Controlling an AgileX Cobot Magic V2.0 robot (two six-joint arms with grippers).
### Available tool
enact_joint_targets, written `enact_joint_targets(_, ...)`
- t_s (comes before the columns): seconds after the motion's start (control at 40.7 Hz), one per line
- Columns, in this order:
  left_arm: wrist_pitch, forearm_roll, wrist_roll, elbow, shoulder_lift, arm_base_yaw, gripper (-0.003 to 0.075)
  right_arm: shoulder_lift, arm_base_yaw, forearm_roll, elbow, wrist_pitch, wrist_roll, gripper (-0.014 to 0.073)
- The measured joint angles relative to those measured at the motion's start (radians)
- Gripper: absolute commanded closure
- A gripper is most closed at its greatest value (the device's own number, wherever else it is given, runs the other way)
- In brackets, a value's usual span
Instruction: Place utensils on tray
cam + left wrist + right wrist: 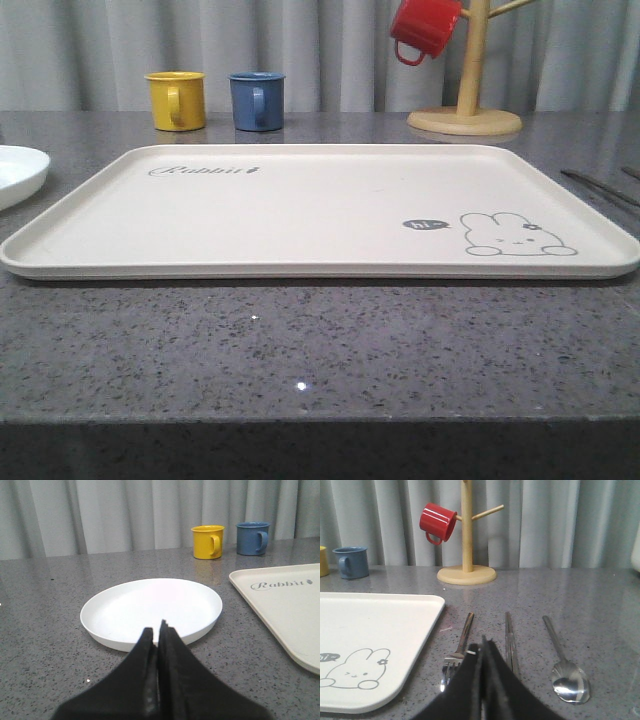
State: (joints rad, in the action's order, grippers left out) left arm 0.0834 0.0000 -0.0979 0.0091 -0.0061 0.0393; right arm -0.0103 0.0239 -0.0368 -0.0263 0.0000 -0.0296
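Note:
The cream tray (300,215) with its grey rabbit drawing lies bare across the middle of the grey counter; its corner (380,630) and another part of its rim (285,605) appear in the wrist views. To the tray's right lie the utensils: a fork (457,652), a pair of chopsticks (510,640) and a spoon (567,672), side by side on the counter. My right gripper (482,645) is shut and empty, hovering between the fork and the chopsticks. Thin utensil ends (600,187) peek in at the front view's right edge. My left gripper (157,630) is shut and empty, in front of the white plate.
A round white plate (150,610) sits left of the tray. A yellow mug (177,100) and a blue mug (256,100) stand behind the tray. A wooden mug tree (470,100) at the back right carries a red mug (425,28). Curtains close off the back.

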Motion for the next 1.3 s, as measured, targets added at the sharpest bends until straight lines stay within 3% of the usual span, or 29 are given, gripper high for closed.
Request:
enact_joint_targets(0.663,-0.002,0.0,0.0,0.0,0.0,0.0,0.0738,0.0,0.0,0.0,0.0,0.0,0.0,0.0715)
enact_joint_targets(0.86,-0.108,0.0,0.0,-0.013,0.0,0.0,0.0738,0.0,0.0,-0.013,0.012,0.016,0.0,0.0715)
enact_joint_targets(1.081,-0.008,0.0,0.0,-0.284,0.022,0.0,0.0738,0.037,0.0,-0.015,0.242,0.185,0.0,0.0715)
enact_joint_targets(1.302,0.273,0.0,0.0,-0.607,0.195,0.0,0.0738,0.24,0.0,-0.015,0.517,0.374,0.0,0.0715)
